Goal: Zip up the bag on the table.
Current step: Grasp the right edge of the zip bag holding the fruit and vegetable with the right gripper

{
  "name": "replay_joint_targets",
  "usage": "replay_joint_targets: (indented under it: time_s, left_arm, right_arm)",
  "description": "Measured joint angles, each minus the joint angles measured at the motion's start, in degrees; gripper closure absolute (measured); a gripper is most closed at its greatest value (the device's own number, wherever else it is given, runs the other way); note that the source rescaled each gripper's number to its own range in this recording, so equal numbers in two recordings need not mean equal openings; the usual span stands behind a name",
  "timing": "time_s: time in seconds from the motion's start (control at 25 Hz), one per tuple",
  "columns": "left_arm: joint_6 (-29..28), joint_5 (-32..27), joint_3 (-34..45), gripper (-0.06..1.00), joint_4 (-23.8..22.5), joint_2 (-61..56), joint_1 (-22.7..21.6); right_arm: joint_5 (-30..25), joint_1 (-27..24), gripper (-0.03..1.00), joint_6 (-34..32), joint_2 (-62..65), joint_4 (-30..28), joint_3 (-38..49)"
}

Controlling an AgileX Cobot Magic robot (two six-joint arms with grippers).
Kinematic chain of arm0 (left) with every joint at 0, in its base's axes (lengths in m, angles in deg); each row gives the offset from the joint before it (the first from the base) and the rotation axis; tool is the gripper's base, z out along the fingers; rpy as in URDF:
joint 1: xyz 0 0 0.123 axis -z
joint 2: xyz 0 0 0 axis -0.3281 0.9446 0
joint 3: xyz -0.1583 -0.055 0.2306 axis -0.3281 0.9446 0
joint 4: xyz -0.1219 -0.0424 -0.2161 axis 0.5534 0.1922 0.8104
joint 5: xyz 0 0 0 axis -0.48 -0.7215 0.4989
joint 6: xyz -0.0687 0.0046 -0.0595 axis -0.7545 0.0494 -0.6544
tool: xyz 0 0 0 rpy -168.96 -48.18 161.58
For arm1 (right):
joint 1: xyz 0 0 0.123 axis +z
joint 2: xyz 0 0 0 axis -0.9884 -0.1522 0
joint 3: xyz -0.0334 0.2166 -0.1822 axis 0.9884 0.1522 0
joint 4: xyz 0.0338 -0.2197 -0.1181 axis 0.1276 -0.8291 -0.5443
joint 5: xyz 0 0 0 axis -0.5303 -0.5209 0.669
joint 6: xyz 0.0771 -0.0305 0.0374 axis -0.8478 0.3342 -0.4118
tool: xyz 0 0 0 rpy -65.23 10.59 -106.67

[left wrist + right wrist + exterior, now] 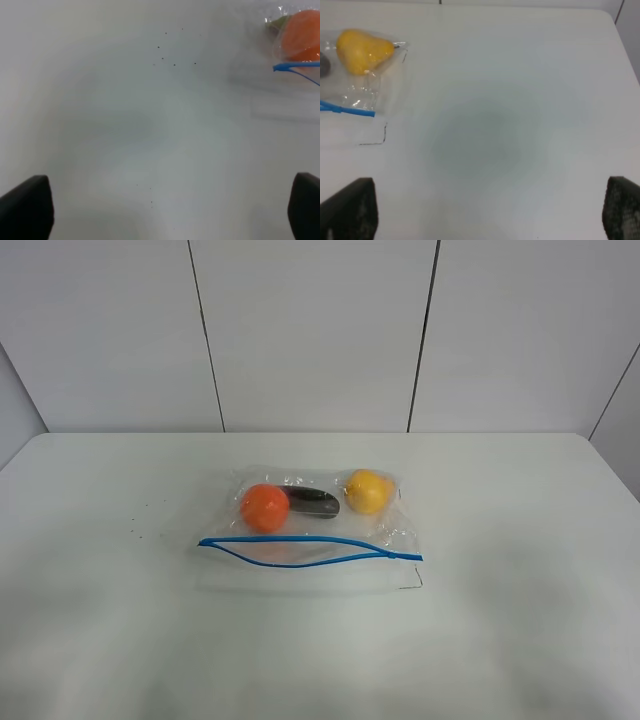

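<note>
The white worktop (100,620) spreads wide on every side of the bag (312,530), which lies flat with its mouth toward the near edge. Inside, away from the mouth, sit an orange ball (265,507), a yellow fruit (367,490) and a dark item (312,502) between them.

The film looks thin, soft and slippery, so the bag would likely be light and would skid or buckle if pushed. The blue strip (400,556) is the firmest part to hold. It appears joined at the bag's yellow end and gapes toward the orange end. Pinning one end while pinching along it seems wise.

The left tool (165,210) hangs off the bag's orange corner and the right tool (490,210) off its yellow corner. Both have their jaws spread wide, holding and touching nothing.
</note>
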Motion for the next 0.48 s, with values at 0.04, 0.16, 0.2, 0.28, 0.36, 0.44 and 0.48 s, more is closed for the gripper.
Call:
replay_joint_targets:
  time_s: [0.04,0.16,0.2,0.28,0.36,0.44,0.48]
  left_arm:
    - [0.0,0.0,0.0,-0.06,0.0,0.0,0.0]
    - [0.0,0.0,0.0,-0.06,0.0,0.0,0.0]
    - [0.0,0.0,0.0,-0.06,0.0,0.0,0.0]
    - [0.0,0.0,0.0,-0.06,0.0,0.0,0.0]
    - [0.0,0.0,0.0,-0.06,0.0,0.0,0.0]
    - [0.0,0.0,0.0,-0.06,0.0,0.0,0.0]
    - [0.0,0.0,0.0,-0.06,0.0,0.0,0.0]
  right_arm:
    - [0.0,0.0,-0.03,0.0,0.0,0.0,0.0]
    - [0.0,0.0,-0.03,0.0,0.0,0.0,0.0]
    - [0.0,0.0,-0.03,0.0,0.0,0.0,0.0]
    - [0.0,0.0,-0.03,0.0,0.0,0.0,0.0]
    - [0.0,0.0,-0.03,0.0,0.0,0.0,0.0]
    - [0.0,0.0,-0.03,0.0,0.0,0.0,0.0]
    - [0.0,0.0,-0.03,0.0,0.0,0.0,0.0]
